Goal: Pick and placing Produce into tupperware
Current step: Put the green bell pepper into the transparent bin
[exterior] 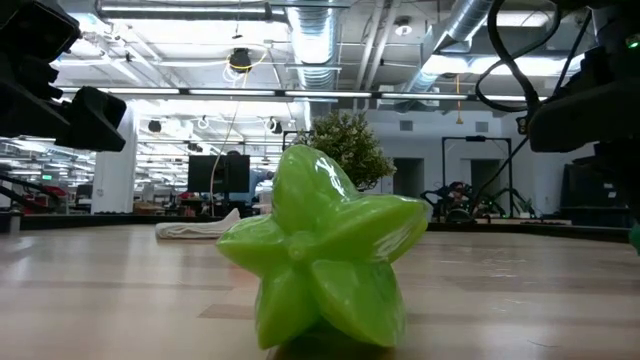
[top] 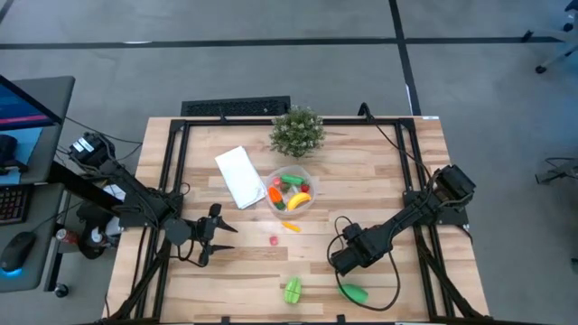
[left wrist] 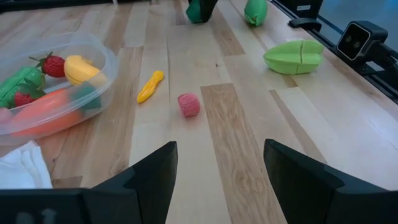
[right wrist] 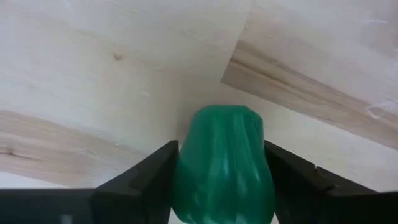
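Observation:
The clear round tupperware [top: 291,191] [left wrist: 93,53] holds a banana, strawberries, a carrot and a green piece. A small yellow piece [left wrist: 150,86], a pink-red piece [left wrist: 188,104], a light green star-shaped fruit [top: 292,290] [exterior: 320,260] and a bright green piece [top: 354,292] lie loose on the wood. My left gripper [top: 217,236] [left wrist: 217,168] is open, left of the loose pieces. My right gripper [right wrist: 221,171] stands near the table's near edge, part open around a dark green piece [right wrist: 222,162]. My right gripper has the dark green piece between its two fingers, one on each of its sides [right wrist: 186,168]. The fingers come from above, pointing down at the table, as the left wrist view shows [left wrist: 199,9]. Whether the piece still rests on the wood, I cannot tell.
A bushy potted plant [top: 296,131] stands at the far edge behind the tupperware. A flat white cloth [top: 240,176] lies left of the tupperware. Bare wood spreads between the two grippers and along the right side. A black frame borders the table.

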Controlling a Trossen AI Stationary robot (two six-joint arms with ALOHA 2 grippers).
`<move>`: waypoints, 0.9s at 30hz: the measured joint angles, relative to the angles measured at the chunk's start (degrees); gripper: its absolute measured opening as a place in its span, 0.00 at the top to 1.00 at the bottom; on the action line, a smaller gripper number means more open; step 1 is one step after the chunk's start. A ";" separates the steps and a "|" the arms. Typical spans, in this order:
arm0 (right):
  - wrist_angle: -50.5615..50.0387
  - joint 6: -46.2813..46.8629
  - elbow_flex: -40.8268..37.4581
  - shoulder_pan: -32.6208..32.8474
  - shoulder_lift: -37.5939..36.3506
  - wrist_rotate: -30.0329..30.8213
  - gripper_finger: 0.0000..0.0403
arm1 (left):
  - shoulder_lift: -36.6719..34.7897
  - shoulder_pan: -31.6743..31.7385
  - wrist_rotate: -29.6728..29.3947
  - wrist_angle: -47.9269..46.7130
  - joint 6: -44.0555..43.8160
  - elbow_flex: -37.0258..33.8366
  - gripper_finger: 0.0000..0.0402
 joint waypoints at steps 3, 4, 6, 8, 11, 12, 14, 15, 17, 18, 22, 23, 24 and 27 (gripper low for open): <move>-0.02 -0.03 0.00 0.00 0.00 0.00 0.49 | 0.00 0.00 0.01 0.00 0.00 0.00 0.42; -0.02 -0.04 0.00 0.00 0.00 0.00 0.50 | 0.00 0.00 0.01 0.00 0.00 0.00 0.42; -0.01 -0.06 0.00 -0.05 0.00 0.00 0.51 | 0.00 0.00 0.01 0.00 0.00 0.00 0.42; -0.02 -0.29 0.00 -0.29 0.00 0.00 0.51 | 0.00 0.00 0.02 0.00 0.00 0.00 0.42; 0.51 -1.51 0.18 -0.51 0.00 0.20 0.51 | 0.00 0.00 0.01 0.00 0.00 0.00 0.42; 0.54 -1.83 0.46 -0.64 0.00 0.70 0.50 | 0.00 0.00 0.00 0.00 -0.01 0.00 0.42; 0.57 -3.01 1.16 -0.75 0.00 2.15 0.49 | 0.00 0.00 0.01 0.00 0.00 0.00 0.42; 0.55 -3.71 1.62 -0.92 0.00 2.97 0.49 | 0.00 0.02 0.00 0.00 0.00 0.00 0.42; 0.57 -5.39 2.84 -1.20 0.00 5.12 0.49 | 0.00 0.00 0.01 0.00 0.00 0.00 0.42; 0.57 -6.34 3.52 -1.42 0.00 6.36 0.49 | 0.00 0.02 0.00 0.00 0.00 0.00 0.42; 0.57 -11.05 6.42 -2.35 0.00 11.61 0.50 | 0.00 0.02 0.00 0.00 -0.02 0.00 0.42; 0.52 -12.35 7.28 -2.61 0.00 13.01 0.50 | 0.00 0.02 0.00 0.00 -0.08 0.00 0.42; 0.58 -13.83 8.09 -2.85 0.00 14.43 0.51 | 0.00 0.02 0.00 0.00 -0.31 0.00 0.42; 0.57 -18.72 10.55 -3.67 0.00 18.90 0.51 | 0.00 0.02 -0.04 0.01 -0.74 0.00 0.42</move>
